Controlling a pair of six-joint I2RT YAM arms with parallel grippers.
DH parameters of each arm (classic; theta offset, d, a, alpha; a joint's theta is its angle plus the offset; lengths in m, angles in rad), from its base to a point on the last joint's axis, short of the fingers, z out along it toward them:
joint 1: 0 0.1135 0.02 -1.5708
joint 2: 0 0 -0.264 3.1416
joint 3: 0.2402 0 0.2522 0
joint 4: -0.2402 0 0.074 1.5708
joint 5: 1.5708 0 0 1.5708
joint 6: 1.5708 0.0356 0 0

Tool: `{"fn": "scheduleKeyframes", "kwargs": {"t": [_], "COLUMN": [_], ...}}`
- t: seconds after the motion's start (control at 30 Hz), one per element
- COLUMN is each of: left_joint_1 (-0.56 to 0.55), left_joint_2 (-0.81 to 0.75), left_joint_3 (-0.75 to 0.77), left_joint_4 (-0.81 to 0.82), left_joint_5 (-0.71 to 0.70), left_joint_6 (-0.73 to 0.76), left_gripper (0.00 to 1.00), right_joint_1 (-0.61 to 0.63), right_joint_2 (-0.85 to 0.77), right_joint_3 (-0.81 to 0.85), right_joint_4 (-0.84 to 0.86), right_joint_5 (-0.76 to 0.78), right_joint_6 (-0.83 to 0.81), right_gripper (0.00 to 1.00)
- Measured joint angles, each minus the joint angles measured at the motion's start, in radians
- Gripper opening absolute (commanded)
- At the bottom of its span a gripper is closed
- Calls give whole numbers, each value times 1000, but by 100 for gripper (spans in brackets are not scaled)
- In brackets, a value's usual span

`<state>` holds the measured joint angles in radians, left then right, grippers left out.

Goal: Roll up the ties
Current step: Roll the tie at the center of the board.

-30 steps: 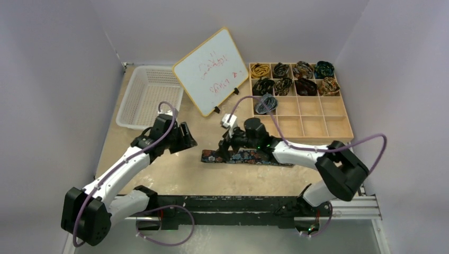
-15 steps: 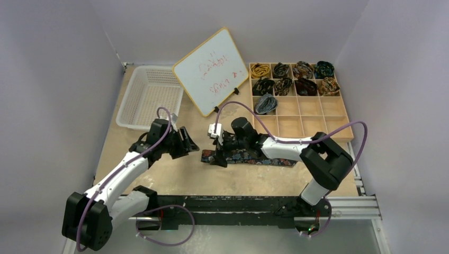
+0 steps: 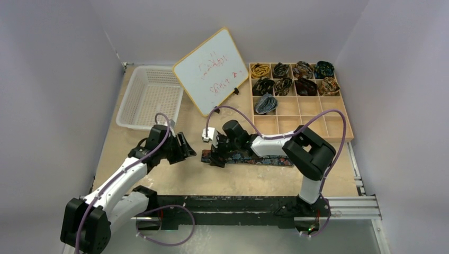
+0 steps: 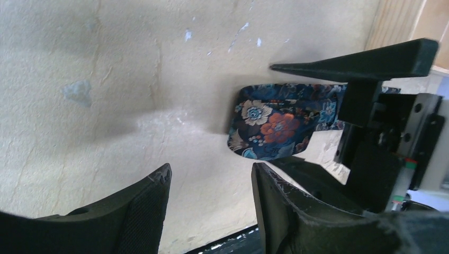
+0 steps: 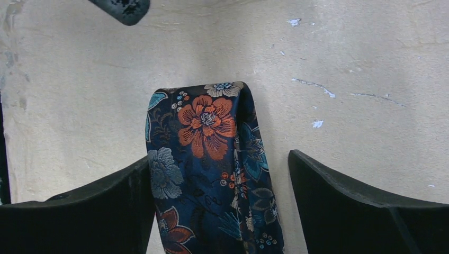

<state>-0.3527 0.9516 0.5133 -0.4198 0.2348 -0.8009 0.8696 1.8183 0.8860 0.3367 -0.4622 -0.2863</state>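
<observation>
tie (image 5: 206, 174): woven cloth with a raised floral weave and a faint silky sheen
table (image 5: 344, 69): pale wood, matt, scuffed and flecked with white chips
right fingers (image 5: 360, 211): matt black plastic, smooth
left fingers (image 4: 143, 211): matt black plastic, inner face finely cross-hatched
basket (image 3: 151, 95): white plastic lattice
whiteboard (image 3: 210, 71): glossy white face, pale wood frame
tray (image 3: 317, 126): bare pale wood, matt

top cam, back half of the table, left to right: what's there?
white basket → whiteboard → wooden divided tray, with coiled ties in its far compartments
</observation>
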Motion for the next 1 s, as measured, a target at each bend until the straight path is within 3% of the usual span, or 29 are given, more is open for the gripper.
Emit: {"fn": "scheduleKeyframes", "kwargs": {"t": [0.47,0.83,1.0], "left_joint_1": [0,0,1], "left_joint_2": [-47,-121,-166], "left_joint_3": [-39,-39,-39], "left_joint_4": [-32,-87,-112], "left_joint_5": [-39,-90,-122], "left_joint_6": [0,-37,-71], "left_gripper": [54,54,54], "right_joint_1": [84,173,191], "right_joint_2": [19,61,63], "right_joint_3": [14,65,73], "right_joint_4": [2,8,1], "right_joint_5": [48,55,68], "right_joint_6": [-66,-55,-33], "right_gripper": [50,54,73]}}
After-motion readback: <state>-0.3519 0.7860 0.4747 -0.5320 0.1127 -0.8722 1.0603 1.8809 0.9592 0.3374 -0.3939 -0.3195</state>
